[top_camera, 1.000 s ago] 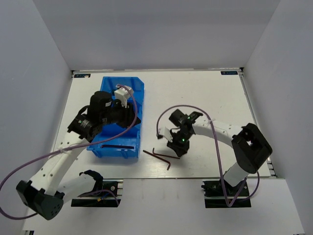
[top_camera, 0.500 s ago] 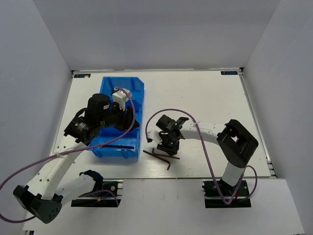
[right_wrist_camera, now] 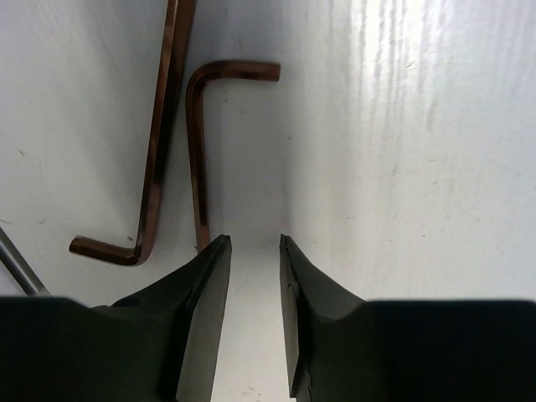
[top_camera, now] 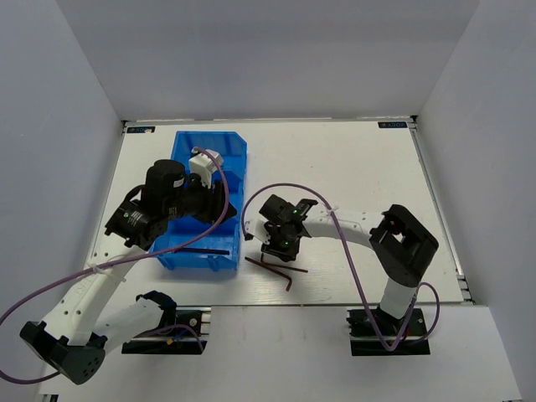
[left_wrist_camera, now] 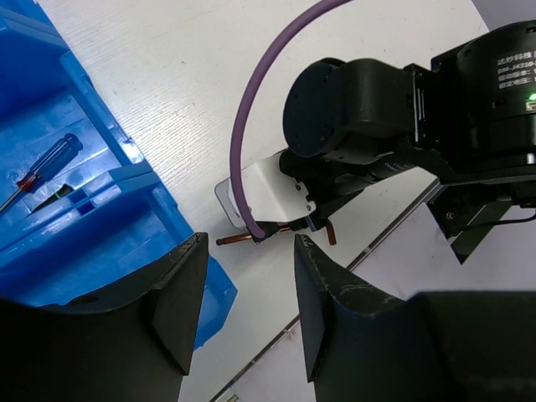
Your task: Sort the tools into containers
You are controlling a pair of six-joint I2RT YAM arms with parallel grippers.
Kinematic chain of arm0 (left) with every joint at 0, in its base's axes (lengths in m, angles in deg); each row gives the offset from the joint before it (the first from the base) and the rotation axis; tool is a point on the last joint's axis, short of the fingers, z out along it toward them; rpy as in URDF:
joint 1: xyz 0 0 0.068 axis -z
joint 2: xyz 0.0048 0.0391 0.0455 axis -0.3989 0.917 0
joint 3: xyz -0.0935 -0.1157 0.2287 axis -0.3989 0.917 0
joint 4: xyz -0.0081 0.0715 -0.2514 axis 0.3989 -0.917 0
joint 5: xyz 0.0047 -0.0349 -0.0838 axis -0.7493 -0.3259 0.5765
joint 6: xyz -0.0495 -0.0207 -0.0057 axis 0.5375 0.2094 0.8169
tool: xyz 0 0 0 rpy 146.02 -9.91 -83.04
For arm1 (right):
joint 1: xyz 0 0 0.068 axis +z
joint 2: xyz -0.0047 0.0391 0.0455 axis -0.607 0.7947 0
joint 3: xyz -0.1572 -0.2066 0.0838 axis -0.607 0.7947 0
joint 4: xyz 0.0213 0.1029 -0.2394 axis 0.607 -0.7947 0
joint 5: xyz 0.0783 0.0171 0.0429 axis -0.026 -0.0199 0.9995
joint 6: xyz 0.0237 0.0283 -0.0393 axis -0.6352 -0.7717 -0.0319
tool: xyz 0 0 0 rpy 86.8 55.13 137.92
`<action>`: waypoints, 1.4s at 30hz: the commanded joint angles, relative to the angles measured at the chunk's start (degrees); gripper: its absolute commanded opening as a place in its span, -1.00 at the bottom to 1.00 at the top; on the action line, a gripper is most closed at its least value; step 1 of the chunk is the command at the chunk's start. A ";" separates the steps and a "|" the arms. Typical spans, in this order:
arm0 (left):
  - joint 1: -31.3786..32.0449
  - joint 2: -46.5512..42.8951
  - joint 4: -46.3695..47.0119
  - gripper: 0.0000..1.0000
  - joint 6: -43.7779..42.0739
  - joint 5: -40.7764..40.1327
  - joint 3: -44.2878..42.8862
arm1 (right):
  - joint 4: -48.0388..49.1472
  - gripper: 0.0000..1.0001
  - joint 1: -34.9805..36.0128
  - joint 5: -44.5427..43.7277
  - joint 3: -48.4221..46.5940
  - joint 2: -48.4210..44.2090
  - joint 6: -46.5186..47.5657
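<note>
As right gripper (right_wrist_camera: pixel 254 243) gapes by hex keys (right_wrist_camera: pixel 198 159), left gripper (left_wrist_camera: pixel 249 251) parted near bin (left_wrist_camera: pixel 84 234)

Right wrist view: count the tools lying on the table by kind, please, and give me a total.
Hex keys: 2, the longer hex key and the shorter hex key
Kind unclear: 0
Total: 2

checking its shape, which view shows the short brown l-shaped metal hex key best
right wrist: the short brown L-shaped metal hex key lies close, bend clear. top external: thin dark lines. left wrist: mostly hidden.
</note>
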 commanded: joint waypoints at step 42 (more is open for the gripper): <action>0.21 -2.57 -0.55 0.12 1.14 -0.68 -2.20 | 9.31 -0.65 3.43 -4.96 4.22 5.77 -8.02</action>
